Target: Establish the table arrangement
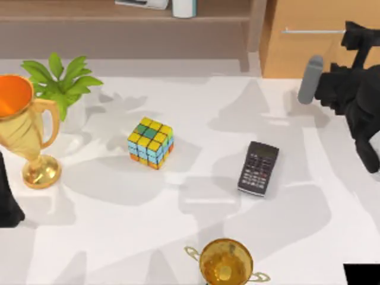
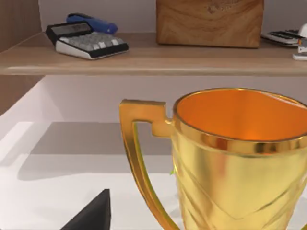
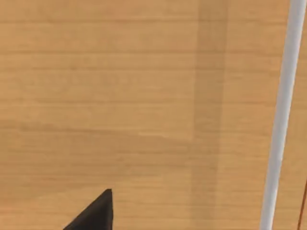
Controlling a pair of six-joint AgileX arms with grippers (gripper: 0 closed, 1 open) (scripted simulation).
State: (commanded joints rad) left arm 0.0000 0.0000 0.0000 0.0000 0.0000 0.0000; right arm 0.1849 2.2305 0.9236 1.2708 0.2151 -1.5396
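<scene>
The white table [image 1: 202,110] carries a tall gold trophy [image 1: 27,133] at its left side, seen close up in the left wrist view as a gold cup with an orange inside [image 2: 240,153]. My left arm [image 1: 7,205] stands at the left edge just in front of that trophy, and a dark tip of my left gripper [image 2: 91,215] shows beside the trophy's handle. My right gripper [image 1: 356,34] is raised at the back right, facing the light-wood cabinet [image 3: 120,96] near its silver bar handle [image 3: 280,115].
A green plant [image 1: 59,80] stands behind the left trophy. A multicoloured cube [image 1: 151,142] and a black calculator [image 1: 259,168] lie mid-table. A second gold trophy [image 1: 225,261] stands at the front edge. A brown shelf [image 2: 144,57] holds a calculator [image 2: 86,42] and a wooden box [image 2: 209,21].
</scene>
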